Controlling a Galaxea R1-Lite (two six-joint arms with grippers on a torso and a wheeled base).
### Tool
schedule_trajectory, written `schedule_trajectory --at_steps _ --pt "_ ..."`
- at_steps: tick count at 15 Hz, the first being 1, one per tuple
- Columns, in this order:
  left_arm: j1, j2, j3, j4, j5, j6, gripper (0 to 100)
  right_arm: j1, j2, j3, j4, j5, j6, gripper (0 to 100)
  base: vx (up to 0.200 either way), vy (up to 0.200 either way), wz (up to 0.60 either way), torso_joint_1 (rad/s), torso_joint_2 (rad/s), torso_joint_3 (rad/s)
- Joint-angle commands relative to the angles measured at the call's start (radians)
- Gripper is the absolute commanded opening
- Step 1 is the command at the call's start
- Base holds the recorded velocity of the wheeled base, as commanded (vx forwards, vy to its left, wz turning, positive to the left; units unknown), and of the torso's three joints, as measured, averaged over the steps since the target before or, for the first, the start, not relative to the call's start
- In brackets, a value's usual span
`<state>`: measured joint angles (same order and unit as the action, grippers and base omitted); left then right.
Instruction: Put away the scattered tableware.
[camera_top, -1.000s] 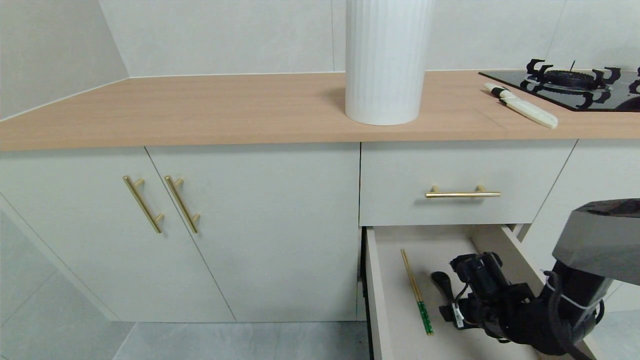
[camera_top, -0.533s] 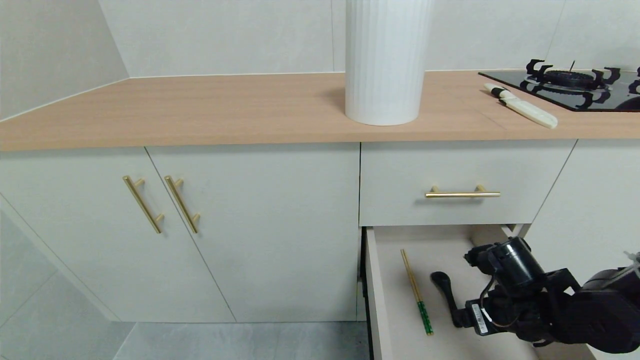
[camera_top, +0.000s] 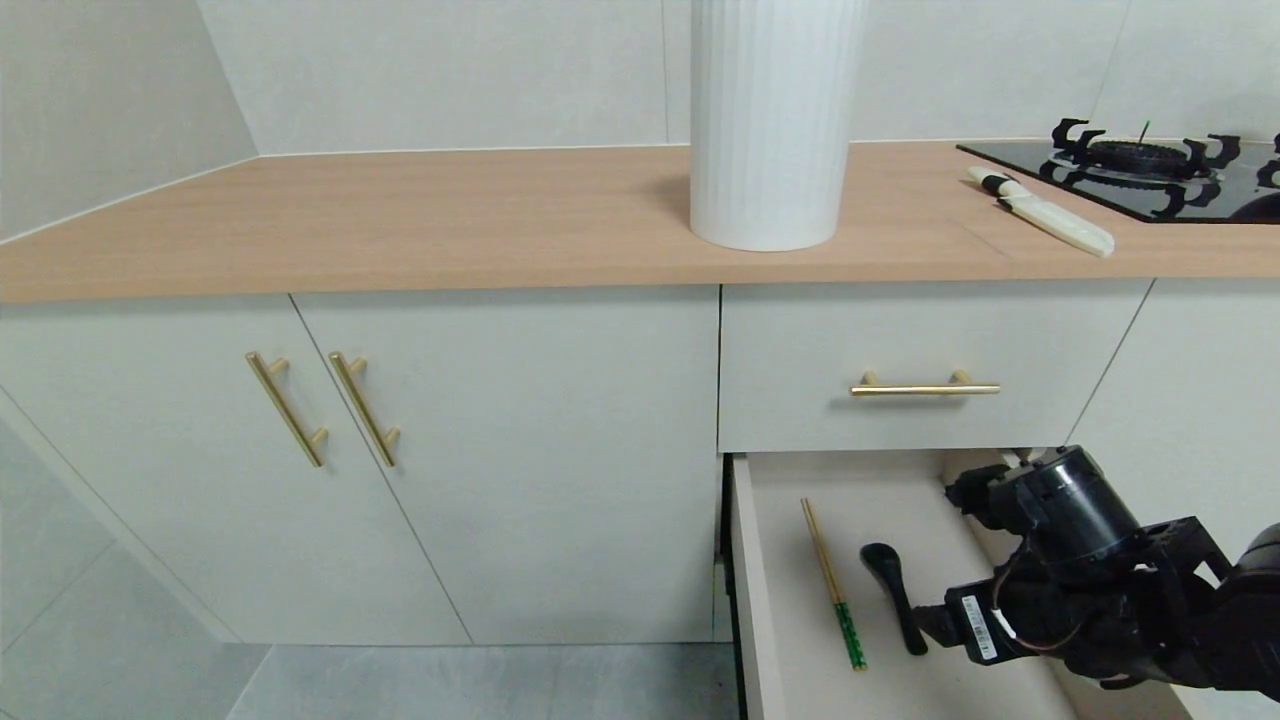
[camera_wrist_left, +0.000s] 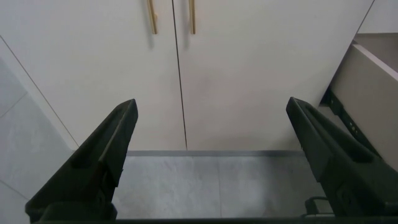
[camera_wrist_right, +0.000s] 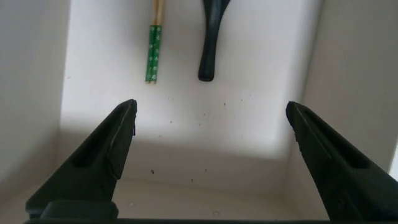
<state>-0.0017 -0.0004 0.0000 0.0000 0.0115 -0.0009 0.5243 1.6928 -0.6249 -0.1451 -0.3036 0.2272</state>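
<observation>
Your right end effector (camera_wrist_right: 211, 155) has drawn back rightward from the spoon (camera_top: 890, 590) since a second ago. On the tabletop (camera_top: 400, 220) a white knife (camera_top: 1045, 212) lies beside the stove (camera_top: 1140, 170). Below, the open drawer (camera_top: 752, 580) holds the chopsticks (camera_top: 830, 585) and the black spoon side by side, apart. The right end effector hangs over the drawer floor, spread wide and empty. The left end effector (camera_wrist_left: 211, 155) is wide too, facing the cabinet doors (camera_wrist_left: 180, 62).

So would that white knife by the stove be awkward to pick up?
Probably a little. The knife lies flat on the countertop, so it should slide rather than roll if pushed. It looks rigid and slim, likely light. Its smooth, glossy surface might slip when gripped.
</observation>
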Motion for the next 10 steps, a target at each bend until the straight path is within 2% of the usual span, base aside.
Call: schedule_trajectory --at_steps 1,7,10 --pt "0.000 0.000 0.000 0.000 0.001 -0.001 100 0.022 -0.056 -0.001 0.019 0.000 0.000 100 -0.200 0.000 0.00 0.002 0.00 0.007" --pt "0.000 0.000 0.000 0.000 0.001 -0.001 100 0.062 -0.120 -0.007 0.093 0.000 0.000 100 -0.200 0.000 0.00 0.005 0.00 0.002" --pt "0.000 0.000 0.000 0.000 0.001 -0.001 100 0.068 -0.140 -0.007 0.113 0.000 -0.002 100 0.000 0.000 0.00 0.000 0.00 0.000"
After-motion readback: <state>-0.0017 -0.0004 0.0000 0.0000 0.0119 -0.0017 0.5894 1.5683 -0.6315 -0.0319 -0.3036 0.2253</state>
